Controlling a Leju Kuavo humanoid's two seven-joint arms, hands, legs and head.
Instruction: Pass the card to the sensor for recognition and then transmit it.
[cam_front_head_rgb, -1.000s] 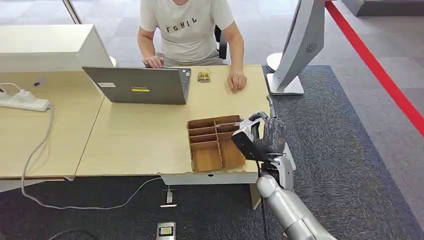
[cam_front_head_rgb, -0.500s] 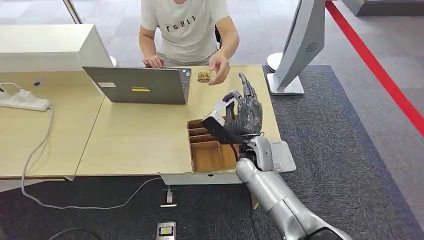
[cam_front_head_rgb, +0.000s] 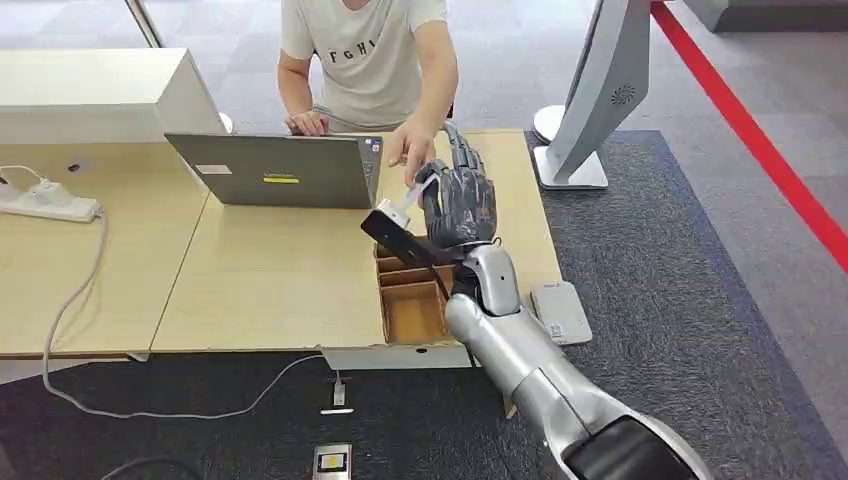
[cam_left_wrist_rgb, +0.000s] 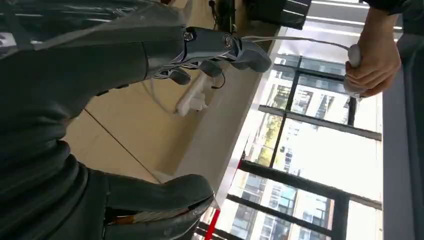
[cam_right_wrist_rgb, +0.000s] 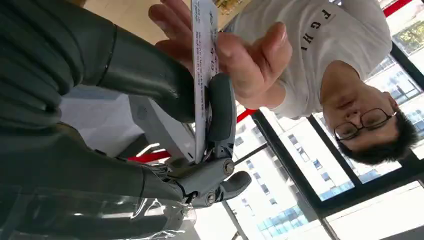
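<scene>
My right hand (cam_front_head_rgb: 458, 205) is raised over the far side of the desk and pinches a white card (cam_front_head_rgb: 408, 197) between thumb and finger. In the right wrist view the card (cam_right_wrist_rgb: 202, 75) is seen at a slant, with my thumb (cam_right_wrist_rgb: 220, 110) pressed on one face. A person's hand (cam_front_head_rgb: 408, 148) reaches over from behind the laptop, and their fingers (cam_right_wrist_rgb: 250, 62) close on the card's far end. The white sensor pad (cam_front_head_rgb: 560, 312) lies at the desk's near right corner, to the right of my forearm. My left hand (cam_left_wrist_rgb: 60, 75) holds nothing, fingers (cam_left_wrist_rgb: 220, 47) and thumb (cam_left_wrist_rgb: 165, 192) apart.
A compartmented wooden box (cam_front_head_rgb: 412, 310) sits on the desk under my right forearm. A grey laptop (cam_front_head_rgb: 275, 172) stands open in front of the seated person. A white kiosk stand (cam_front_head_rgb: 600, 90) rises at the right, and a power strip (cam_front_head_rgb: 45, 203) lies at the far left.
My right hand has carried the card from beside the desk's right edge up and left over the box. The person's hand lifted off the desk and came to take hold of the card.
</scene>
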